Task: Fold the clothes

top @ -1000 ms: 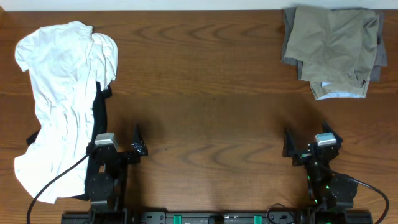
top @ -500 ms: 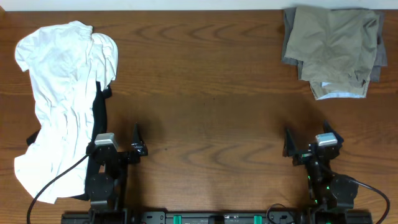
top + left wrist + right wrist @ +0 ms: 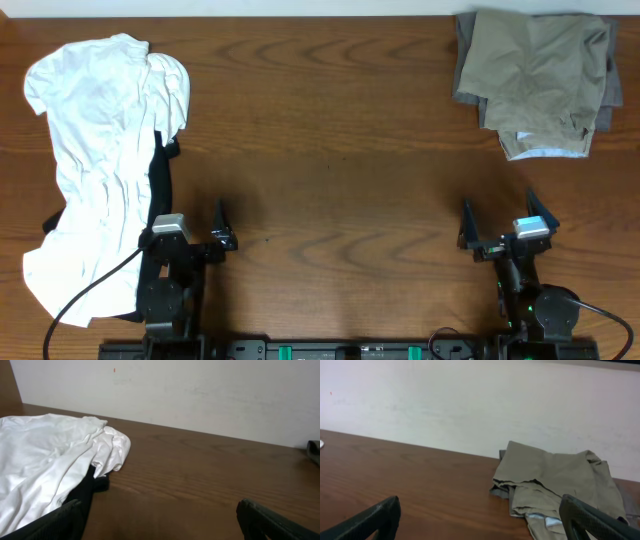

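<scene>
The clothes lie in two heaps. A crumpled white T-shirt [image 3: 105, 150] sprawls over the table's left side, with a black garment [image 3: 162, 185] sticking out from under its right edge. In the left wrist view the T-shirt [image 3: 45, 455] and the black garment [image 3: 87, 487] lie just ahead and to the left. A folded khaki piece [image 3: 535, 70] rests on a grey piece [image 3: 465, 85] at the far right corner. My left gripper [image 3: 190, 225] stands open beside the black garment, with nothing in it. My right gripper [image 3: 503, 215] stands open and holds nothing, well short of the khaki piece [image 3: 560, 475].
Bare brown wood [image 3: 330, 150] stretches between the two heaps. A white wall [image 3: 470, 400] rises behind the table's far edge. The arm bases and a black rail [image 3: 330, 350] sit along the near edge.
The right gripper has shifted slightly to the right and turned a little. The left arm and the clothes have not moved.
</scene>
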Motion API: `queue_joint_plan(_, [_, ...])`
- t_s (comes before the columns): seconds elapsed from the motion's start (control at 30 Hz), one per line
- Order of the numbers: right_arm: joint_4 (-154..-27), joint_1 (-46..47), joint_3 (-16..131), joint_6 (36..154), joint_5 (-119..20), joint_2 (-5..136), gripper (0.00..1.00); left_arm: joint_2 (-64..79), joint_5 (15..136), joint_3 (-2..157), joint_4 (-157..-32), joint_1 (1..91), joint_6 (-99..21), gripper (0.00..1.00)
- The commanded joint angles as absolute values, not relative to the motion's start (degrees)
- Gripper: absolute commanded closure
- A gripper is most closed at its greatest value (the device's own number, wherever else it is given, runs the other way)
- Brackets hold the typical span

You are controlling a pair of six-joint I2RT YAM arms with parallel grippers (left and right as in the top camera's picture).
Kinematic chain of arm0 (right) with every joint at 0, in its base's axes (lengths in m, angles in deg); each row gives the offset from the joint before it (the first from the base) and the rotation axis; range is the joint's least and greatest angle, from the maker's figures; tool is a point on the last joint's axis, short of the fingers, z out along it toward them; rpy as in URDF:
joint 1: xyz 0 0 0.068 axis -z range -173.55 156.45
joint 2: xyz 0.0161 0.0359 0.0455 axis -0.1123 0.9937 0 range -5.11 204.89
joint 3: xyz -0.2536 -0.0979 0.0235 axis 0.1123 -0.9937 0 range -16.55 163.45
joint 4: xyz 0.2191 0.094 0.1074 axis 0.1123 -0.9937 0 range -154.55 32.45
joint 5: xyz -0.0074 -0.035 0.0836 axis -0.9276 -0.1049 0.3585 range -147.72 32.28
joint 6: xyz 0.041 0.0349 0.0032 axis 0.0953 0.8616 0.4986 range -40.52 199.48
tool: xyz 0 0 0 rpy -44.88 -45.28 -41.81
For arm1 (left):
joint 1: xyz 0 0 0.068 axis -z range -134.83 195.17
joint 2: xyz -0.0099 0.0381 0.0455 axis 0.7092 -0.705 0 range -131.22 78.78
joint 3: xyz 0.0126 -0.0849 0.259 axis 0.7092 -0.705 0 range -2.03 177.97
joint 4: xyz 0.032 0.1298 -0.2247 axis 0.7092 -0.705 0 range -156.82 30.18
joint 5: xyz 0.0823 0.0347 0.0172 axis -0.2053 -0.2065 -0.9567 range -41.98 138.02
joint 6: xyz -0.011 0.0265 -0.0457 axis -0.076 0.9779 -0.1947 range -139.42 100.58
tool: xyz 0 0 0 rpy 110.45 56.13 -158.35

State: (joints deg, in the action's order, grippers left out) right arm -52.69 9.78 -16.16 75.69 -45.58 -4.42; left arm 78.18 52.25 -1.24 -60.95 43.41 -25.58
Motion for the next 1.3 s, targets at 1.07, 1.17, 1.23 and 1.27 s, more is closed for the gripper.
queue_joint_plan(1.07, [-48.14, 10.24, 1.41, 75.12, -38.45, 19.12, 0.01, 40.63, 52.71, 26.26, -70.50, 43.63, -28.02, 0.02])
queue_joint_plan(1.17, [-48.17, 10.24, 5.10, 75.14, -35.94, 25.13, 0.01, 34.05, 52.71, 32.51, -74.80, 43.58, -28.00, 0.02])
queue_joint_plan(1.23, [-48.19, 10.24, 7.77, 75.14, -34.65, 29.83, 0.01, 29.92, 52.71, 36.84, -77.84, 43.58, -27.96, 0.02])
queue_joint_plan(1.27, [-48.19, 10.24, 8.93, 75.14, -34.06, 31.95, 0.01, 27.69, 52.71, 39.20, -79.52, 43.58, -27.39, 0.02])
